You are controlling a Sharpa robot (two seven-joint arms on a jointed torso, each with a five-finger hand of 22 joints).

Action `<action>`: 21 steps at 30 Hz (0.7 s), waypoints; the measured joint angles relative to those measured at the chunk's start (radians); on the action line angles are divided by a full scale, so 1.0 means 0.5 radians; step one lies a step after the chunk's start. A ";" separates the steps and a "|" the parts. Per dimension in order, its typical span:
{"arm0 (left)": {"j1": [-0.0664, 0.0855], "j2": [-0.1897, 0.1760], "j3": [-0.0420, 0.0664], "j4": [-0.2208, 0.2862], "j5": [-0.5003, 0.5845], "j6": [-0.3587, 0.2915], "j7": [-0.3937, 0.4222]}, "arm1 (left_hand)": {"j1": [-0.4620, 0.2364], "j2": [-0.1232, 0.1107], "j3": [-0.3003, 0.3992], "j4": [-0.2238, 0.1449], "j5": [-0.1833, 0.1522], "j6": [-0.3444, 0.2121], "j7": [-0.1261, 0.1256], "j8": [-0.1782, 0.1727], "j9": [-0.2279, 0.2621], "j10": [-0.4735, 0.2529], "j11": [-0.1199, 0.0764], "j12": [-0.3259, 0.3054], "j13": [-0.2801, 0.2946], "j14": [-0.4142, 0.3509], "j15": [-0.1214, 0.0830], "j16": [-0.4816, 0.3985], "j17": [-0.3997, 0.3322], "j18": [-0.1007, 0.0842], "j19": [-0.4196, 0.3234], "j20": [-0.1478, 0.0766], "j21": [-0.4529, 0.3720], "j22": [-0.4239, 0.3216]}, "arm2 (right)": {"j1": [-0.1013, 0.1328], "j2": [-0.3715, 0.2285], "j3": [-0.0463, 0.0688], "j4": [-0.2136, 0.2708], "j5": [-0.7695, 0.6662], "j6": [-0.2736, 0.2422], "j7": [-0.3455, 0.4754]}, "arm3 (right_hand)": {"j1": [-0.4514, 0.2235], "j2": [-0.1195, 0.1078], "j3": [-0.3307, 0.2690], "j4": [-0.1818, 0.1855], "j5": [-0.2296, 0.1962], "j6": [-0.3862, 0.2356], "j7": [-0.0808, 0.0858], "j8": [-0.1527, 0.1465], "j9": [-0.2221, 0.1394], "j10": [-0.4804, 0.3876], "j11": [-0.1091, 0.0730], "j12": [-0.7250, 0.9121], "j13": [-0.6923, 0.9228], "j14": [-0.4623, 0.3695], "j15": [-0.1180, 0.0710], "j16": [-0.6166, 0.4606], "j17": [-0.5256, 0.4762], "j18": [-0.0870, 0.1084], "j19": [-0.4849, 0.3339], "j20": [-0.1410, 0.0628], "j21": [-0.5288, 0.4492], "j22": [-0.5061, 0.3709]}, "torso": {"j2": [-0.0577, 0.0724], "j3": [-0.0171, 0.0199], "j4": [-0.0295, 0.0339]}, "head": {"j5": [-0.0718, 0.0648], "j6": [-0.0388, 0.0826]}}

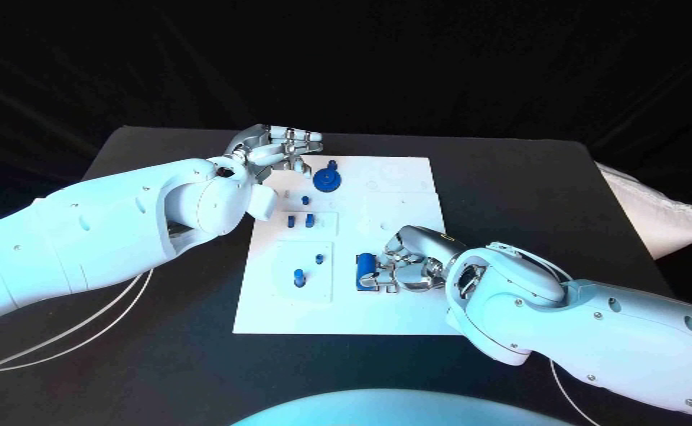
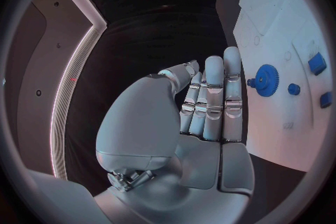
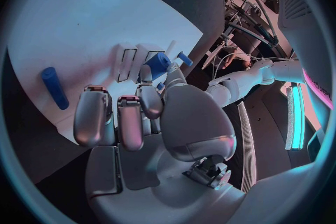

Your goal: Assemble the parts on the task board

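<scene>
The white task board (image 1: 389, 176) lies mid-table. My left hand (image 1: 274, 151) hovers over its far left corner, fingers side by side and holding nothing (image 2: 210, 98). Just beside it, a blue gear (image 1: 329, 181) sits on the board (image 2: 266, 79). Small blue pegs and blocks (image 1: 300, 219) stand in a row toward the near side. My right hand (image 1: 397, 264) hovers over the board's near right part, fingers curled down, thumb and a finger pinching a blue block (image 1: 366, 268) (image 3: 159, 60). A blue cylinder (image 3: 52, 87) lies loose on the board (image 3: 77, 28) beside that hand.
Two more small blue parts (image 1: 300, 276) sit in a recess at the board's near left. The black table (image 1: 173, 346) surrounds the board. White cables (image 1: 87, 331) trail across it at the left, and a white object (image 1: 649, 211) lies at its right edge.
</scene>
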 measured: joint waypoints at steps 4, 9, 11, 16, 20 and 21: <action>0.000 0.000 0.000 0.000 0.000 0.002 -0.001 | 0.000 0.000 0.000 0.000 0.000 0.000 0.000 0.000 0.000 0.000 0.000 0.000 0.000 0.000 0.000 0.000 0.000 0.000 0.000 0.000 0.000 0.000 | 0.000 0.009 0.001 -0.007 -0.011 0.004 0.006 | 0.025 0.020 0.010 -0.010 -0.005 0.008 -0.007 0.000 0.005 0.012 -0.009 -0.006 0.005 0.005 -0.005 0.000 0.000 0.000 0.003 -0.003 0.000 0.005 | 0.000 -0.0004 0.001 | -0.002 -0.001; 0.000 0.000 0.000 0.000 0.000 0.003 -0.002 | -0.008 -0.008 0.000 0.000 0.000 0.000 0.000 0.000 0.000 -0.007 0.007 0.000 0.000 0.000 0.000 0.000 0.000 0.000 0.000 0.000 0.000 0.000 | -0.002 0.012 0.001 -0.012 -0.019 0.010 0.009 | 0.038 0.033 0.010 -0.011 -0.008 0.009 -0.008 0.000 0.007 0.014 -0.007 -0.009 0.011 0.008 -0.007 0.000 0.000 0.000 0.003 -0.003 0.000 0.008 | 0.000 -0.0013 0.002 | -0.003 -0.005; 0.000 -0.001 0.000 0.000 0.000 0.004 -0.002 | -0.008 -0.008 0.000 0.000 0.000 0.000 0.000 0.000 0.000 -0.007 0.007 0.000 0.000 0.000 0.000 0.000 0.000 0.000 0.000 0.000 0.000 0.000 | -0.002 0.010 0.001 -0.012 -0.021 0.013 0.011 | 0.038 0.033 0.010 -0.011 -0.008 0.009 -0.008 0.000 0.007 0.014 -0.007 -0.009 0.013 0.008 -0.007 0.000 0.000 0.000 0.003 -0.003 0.000 0.008 | 0.000 -0.0015 0.002 | -0.003 -0.005; 0.000 -0.002 0.000 0.000 0.000 0.005 -0.004 | -0.008 -0.008 0.000 0.000 0.000 0.000 0.000 0.000 0.000 -0.007 0.007 0.000 0.000 0.000 0.000 0.000 0.000 0.000 0.000 0.000 0.000 0.000 | -0.004 -0.001 0.001 -0.004 -0.022 0.019 0.017 | 0.054 0.049 0.010 -0.011 -0.009 0.009 -0.008 0.000 0.008 0.014 -0.007 0.005 0.018 0.008 -0.007 0.000 0.000 0.000 0.003 -0.003 0.000 0.011 | 0.000 -0.0008 0.003 | -0.002 -0.008; 0.000 -0.004 0.000 0.000 0.000 0.005 -0.005 | -0.008 -0.008 0.000 0.000 0.000 0.000 0.000 0.000 0.000 -0.007 0.007 0.000 0.000 0.000 0.000 0.000 0.000 0.000 0.000 0.000 0.000 0.000 | -0.011 -0.025 -0.005 0.000 -0.022 0.031 0.015 | 0.064 0.060 0.021 -0.022 -0.008 0.009 -0.008 0.000 0.011 0.013 -0.007 0.005 0.021 0.008 -0.007 0.000 0.000 0.000 0.003 -0.003 0.000 0.011 | 0.000 -0.0006 0.003 | 0.000 -0.011; 0.000 -0.004 0.000 0.000 0.000 0.005 -0.005 | -0.008 -0.008 0.000 0.000 0.000 0.000 0.000 0.000 0.000 -0.007 0.007 0.000 0.000 0.000 0.000 0.000 0.000 0.000 0.000 0.000 0.000 0.000 | -0.014 -0.031 -0.006 0.001 -0.022 0.035 0.013 | 0.064 0.060 0.021 -0.022 -0.008 0.012 -0.012 0.000 0.011 0.013 -0.007 0.005 0.023 0.008 -0.007 0.000 0.000 0.000 0.003 -0.003 0.000 0.013 | 0.000 -0.0002 0.003 | 0.001 -0.011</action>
